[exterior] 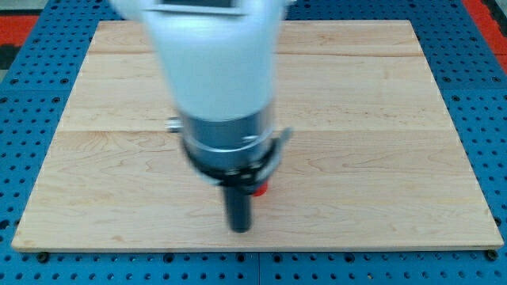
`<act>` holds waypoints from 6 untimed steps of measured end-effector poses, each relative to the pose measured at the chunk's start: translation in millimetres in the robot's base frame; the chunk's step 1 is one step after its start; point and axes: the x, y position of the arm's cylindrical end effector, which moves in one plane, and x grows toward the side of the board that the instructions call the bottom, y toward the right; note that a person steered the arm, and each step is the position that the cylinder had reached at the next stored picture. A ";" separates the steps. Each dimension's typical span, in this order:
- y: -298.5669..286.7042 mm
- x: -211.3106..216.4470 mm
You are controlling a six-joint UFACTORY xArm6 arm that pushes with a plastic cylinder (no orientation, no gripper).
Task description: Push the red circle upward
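Peeking out as a red sliver just right of our rod, the red circle [261, 188] seems to touch it above my tip [240, 229] — which holds nothing — so pushing up off-centre, we risk it squirting rightward across the wooden board [380, 142].

Tool tip [240, 228] just below-left of red block [260, 188], on board [380, 142].

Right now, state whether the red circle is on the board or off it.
On. A red sliver shows on the wooden board, beside my tip, mostly hidden by the arm.
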 end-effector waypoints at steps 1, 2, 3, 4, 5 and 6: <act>-0.1 -11.6; -4.3 -27.6; -4.1 -51.5; -6.4 -38.1; -7.0 -28.2; -5.5 -42.8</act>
